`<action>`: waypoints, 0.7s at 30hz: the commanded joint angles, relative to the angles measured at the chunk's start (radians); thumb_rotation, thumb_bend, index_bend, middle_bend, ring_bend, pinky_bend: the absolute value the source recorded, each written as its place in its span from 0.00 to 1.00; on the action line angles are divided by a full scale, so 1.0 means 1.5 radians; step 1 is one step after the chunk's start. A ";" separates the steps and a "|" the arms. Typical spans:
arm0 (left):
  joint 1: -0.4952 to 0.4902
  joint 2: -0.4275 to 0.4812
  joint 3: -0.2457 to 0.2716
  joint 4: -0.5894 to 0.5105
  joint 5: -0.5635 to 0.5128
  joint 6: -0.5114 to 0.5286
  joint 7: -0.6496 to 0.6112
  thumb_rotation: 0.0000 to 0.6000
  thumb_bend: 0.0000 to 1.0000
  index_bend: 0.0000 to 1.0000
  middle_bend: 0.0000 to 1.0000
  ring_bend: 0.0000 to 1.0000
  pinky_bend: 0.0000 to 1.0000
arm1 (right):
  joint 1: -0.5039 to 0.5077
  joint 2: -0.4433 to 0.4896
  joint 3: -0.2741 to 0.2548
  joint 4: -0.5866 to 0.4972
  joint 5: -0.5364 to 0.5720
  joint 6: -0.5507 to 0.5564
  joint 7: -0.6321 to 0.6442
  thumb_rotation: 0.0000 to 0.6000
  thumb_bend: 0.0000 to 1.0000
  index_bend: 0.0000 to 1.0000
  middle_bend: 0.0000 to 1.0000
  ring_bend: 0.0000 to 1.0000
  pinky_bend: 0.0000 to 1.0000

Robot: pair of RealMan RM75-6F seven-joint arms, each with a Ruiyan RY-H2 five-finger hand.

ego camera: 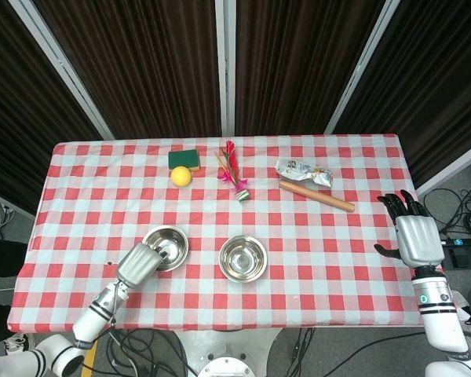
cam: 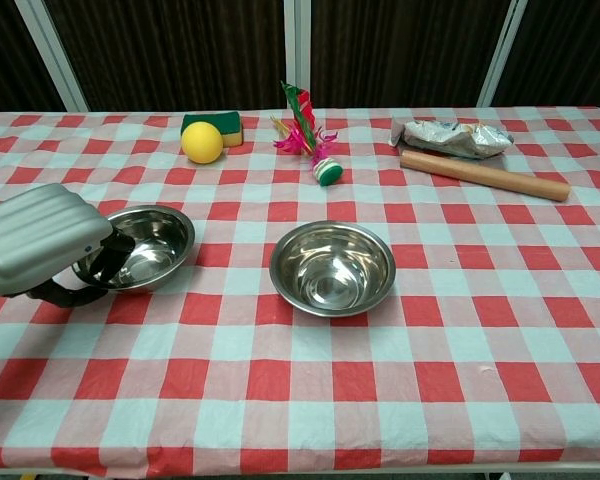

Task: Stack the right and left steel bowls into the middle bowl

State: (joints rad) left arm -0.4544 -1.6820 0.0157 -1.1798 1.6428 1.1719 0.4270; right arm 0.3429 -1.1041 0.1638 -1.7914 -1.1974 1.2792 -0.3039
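The left steel bowl (ego camera: 166, 246) (cam: 148, 243) sits on the checked cloth at the front left. My left hand (ego camera: 137, 263) (cam: 40, 238) pinches its near-left rim, with fingers (cam: 111, 256) inside the bowl and the thumb under the rim's outside. The middle steel bowl (ego camera: 242, 258) (cam: 332, 267) stands upright to its right, a short gap apart. My right hand (ego camera: 416, 239) hovers beyond the table's right edge with fingers spread and nothing in it; the chest view does not show it.
Along the back of the table (ego camera: 314, 259) lie a green-and-yellow sponge (cam: 215, 126), a yellow ball (cam: 201, 142), a feathered shuttlecock (cam: 315, 140), a crumpled wrapper (cam: 452, 135) and a wooden rolling pin (cam: 483, 175).
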 commanded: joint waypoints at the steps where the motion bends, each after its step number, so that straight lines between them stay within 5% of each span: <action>1: 0.000 -0.001 0.002 0.001 0.000 0.002 -0.001 1.00 0.32 0.68 0.70 0.90 0.94 | -0.001 -0.001 -0.001 0.003 0.000 0.000 0.002 1.00 0.02 0.16 0.15 0.05 0.18; 21: -0.017 0.012 -0.003 -0.032 0.015 0.030 0.007 1.00 0.34 0.71 0.74 0.92 0.95 | -0.004 0.005 0.005 -0.002 -0.002 0.005 0.010 1.00 0.02 0.15 0.15 0.05 0.18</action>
State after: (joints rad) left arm -0.4722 -1.6691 0.0158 -1.2166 1.6622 1.2180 0.4331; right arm 0.3371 -1.0980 0.1696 -1.7938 -1.2005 1.2856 -0.2899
